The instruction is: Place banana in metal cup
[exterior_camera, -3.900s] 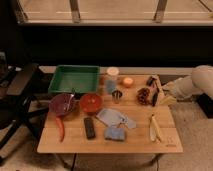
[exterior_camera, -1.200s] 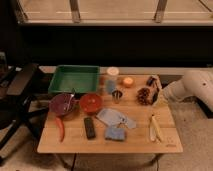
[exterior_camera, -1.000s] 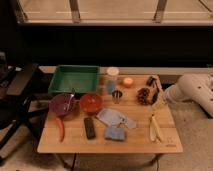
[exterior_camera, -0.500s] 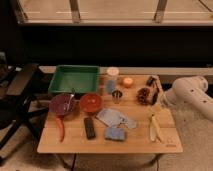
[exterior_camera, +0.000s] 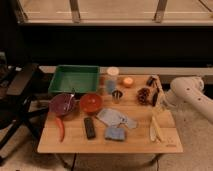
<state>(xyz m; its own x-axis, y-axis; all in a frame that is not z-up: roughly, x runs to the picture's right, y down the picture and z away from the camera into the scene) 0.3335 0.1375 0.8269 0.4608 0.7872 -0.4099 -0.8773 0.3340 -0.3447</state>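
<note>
The banana point(exterior_camera: 154, 129), slim and pale yellow, lies lengthwise on the wooden table point(exterior_camera: 165, 145) near its front right corner. The metal cup point(exterior_camera: 117, 96), small and silver-grey, stands upright at the table's middle, just right of the red bowl point(exterior_camera: 91, 102). My white arm point(exterior_camera: 187, 92) comes in from the right. Its pale gripper point(exterior_camera: 157, 97) hangs over the table's right edge, behind the banana and well to the right of the cup. The gripper is open and holds nothing.
A green tray point(exterior_camera: 75, 79) sits at the back left, with a purple bowl point(exterior_camera: 62, 104) in front of it. A red chili point(exterior_camera: 61, 129), black remote point(exterior_camera: 90, 127), blue cloths point(exterior_camera: 116, 120), pale blue cup point(exterior_camera: 112, 80), orange ball point(exterior_camera: 128, 81) and brown object point(exterior_camera: 144, 95) share the table. A chair point(exterior_camera: 20, 95) stands left.
My arm's white elbow has swung forward and down on the right side. The gripper stays near the table's right edge, and the banana and cup have not moved.
</note>
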